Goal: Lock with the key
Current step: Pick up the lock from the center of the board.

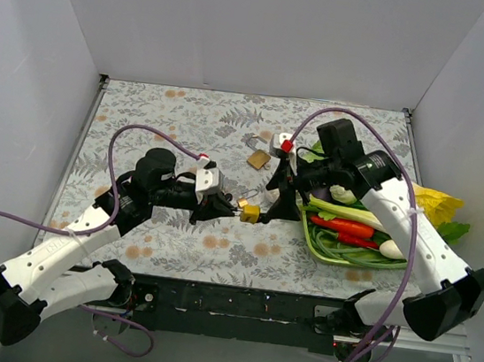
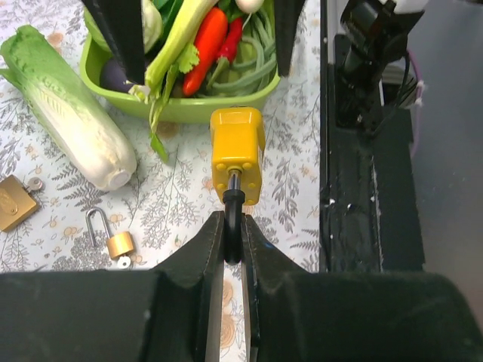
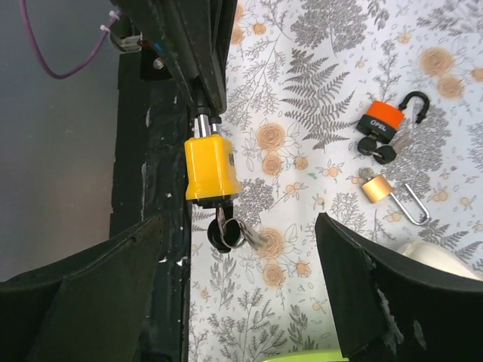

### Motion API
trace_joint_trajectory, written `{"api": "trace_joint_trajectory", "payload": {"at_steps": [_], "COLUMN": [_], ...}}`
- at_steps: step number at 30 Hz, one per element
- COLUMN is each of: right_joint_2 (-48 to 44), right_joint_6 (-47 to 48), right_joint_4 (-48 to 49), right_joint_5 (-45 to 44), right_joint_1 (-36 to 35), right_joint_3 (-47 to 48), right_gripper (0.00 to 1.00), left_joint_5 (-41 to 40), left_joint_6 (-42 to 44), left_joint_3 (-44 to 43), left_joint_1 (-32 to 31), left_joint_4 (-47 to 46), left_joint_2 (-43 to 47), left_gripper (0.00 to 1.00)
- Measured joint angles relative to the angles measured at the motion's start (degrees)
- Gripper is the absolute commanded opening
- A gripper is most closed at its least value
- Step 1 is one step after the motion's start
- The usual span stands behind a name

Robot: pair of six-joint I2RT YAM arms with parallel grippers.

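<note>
A yellow padlock (image 1: 249, 212) is held above the mat by its shackle. My left gripper (image 1: 224, 204) is shut on that shackle, which sits pinched between the fingers in the left wrist view (image 2: 233, 226), with the lock body (image 2: 238, 154) pointing away. A black-headed key with a ring (image 3: 226, 231) sticks out of the lock's bottom (image 3: 213, 167). My right gripper (image 1: 280, 199) is open. In the right wrist view its jaws stand wide on either side of the key (image 3: 234, 290), touching nothing.
A green tray (image 1: 311, 235) of vegetables stands on the right. A white cabbage (image 2: 72, 121) lies by it. An orange padlock (image 3: 381, 121) with keys, a small brass padlock (image 3: 375, 188) and a bigger brass one (image 1: 258, 159) lie on the floral mat.
</note>
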State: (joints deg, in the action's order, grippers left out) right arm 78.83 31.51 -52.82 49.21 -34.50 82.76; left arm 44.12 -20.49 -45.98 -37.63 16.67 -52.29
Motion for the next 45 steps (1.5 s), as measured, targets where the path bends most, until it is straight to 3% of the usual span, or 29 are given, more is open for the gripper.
{"api": "trace_joint_trajectory", "payload": {"at_steps": [6,13,25,30,34,38,40,41,42,45], "right_joint_2": [-6.8,-6.9,-6.7,-6.5,-6.4,-6.4,-6.4,-6.4,-6.4,-6.4], "right_joint_6": [0.0,-0.3,-1.3,-0.9,-0.1,0.2,0.2,0.0,-0.1,-1.0], "right_joint_4": [5.0,7.8,9.7,9.3,9.1,9.1,9.0,8.9,8.8,8.9], "right_joint_5": [-2.1,-3.3,-3.6,-4.2,-4.4,-4.5,-4.8,-5.1,-5.3,-5.6], "right_joint_1": [-0.6,-2.8,-5.9,-6.5,-6.8,-6.9,-6.9,-6.9,-6.9,-7.1], "right_joint_3": [-7.0,-7.7,-8.0,-8.6,-8.7,-8.7,-8.7,-8.7,-8.7,-8.7], "right_gripper": [0.91,0.86,0.62,0.5,0.34,0.01,0.01,0.01,0.01,0.01], "left_joint_5": [1.6,3.7,4.0,4.1,4.0,4.1,4.1,4.1,4.2,4.4], "left_joint_6": [-7.1,-11.4,-16.5,-16.9,-16.8,-16.8,-16.8,-16.9,-16.9,-16.3], "left_joint_3": [-2.7,-5.2,-5.5,-5.5,-5.5,-5.5,-5.5,-5.7,-6.0,-7.1], "left_joint_1": [0.0,0.0,0.0,0.0,0.0,0.0,0.0,0.0,0.0,0.0], "left_joint_4": [-2.6,-4.0,-7.0,-7.9,-8.1,-8.1,-8.1,-7.9,-7.7,-6.9], "left_joint_2": [-1.3,-3.7,-4.4,-4.4,-4.4,-4.5,-4.8,-5.1,-5.4,-5.9], "left_gripper": [0.0,0.0,0.0,0.0,0.0,0.0,0.15,0.33,0.42,0.49]}}
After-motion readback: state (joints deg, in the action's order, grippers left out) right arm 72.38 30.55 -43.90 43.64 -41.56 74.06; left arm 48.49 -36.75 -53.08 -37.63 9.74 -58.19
